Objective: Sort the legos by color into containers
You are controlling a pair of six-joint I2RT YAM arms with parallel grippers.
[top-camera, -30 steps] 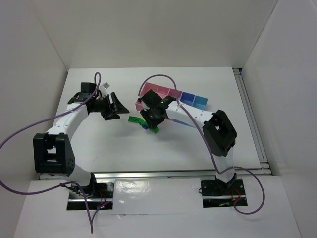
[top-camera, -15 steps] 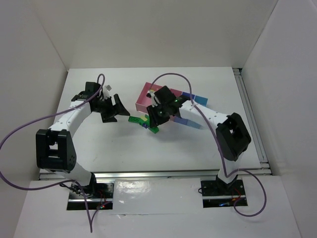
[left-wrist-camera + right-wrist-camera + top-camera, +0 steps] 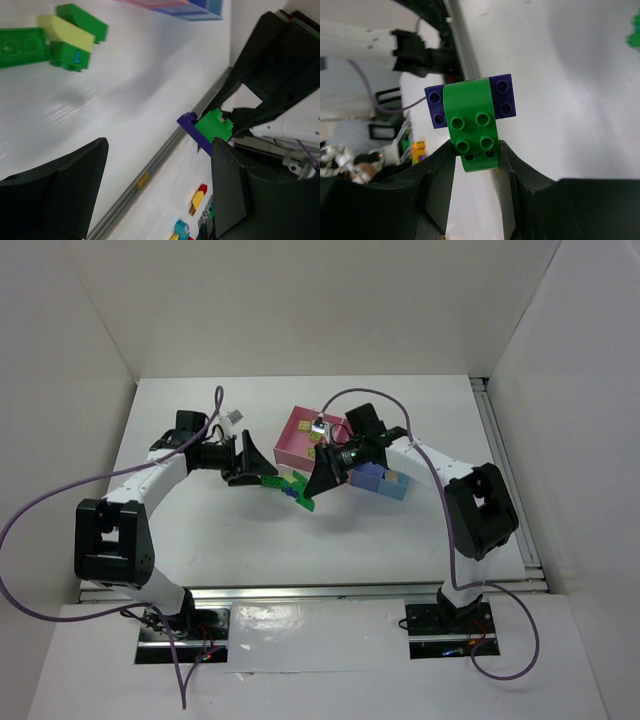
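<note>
Clamping one glossy studded green brick (image 3: 472,120) joined to one purple brick (image 3: 436,106) is the right claw (image 3: 476,150); left claw (image 3: 157,170) gapes wide.

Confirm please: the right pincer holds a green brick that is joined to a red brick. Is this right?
Not quite. The right pincer does hold the green brick, but the brick joined to it is dark purple, not red. The right wrist view shows this.

The right gripper (image 3: 476,149) clamps one end of a green studded plastic brick (image 3: 472,112). A dark purple studded plastic brick (image 3: 503,97) is attached crosswise behind it, showing on both sides.
</note>
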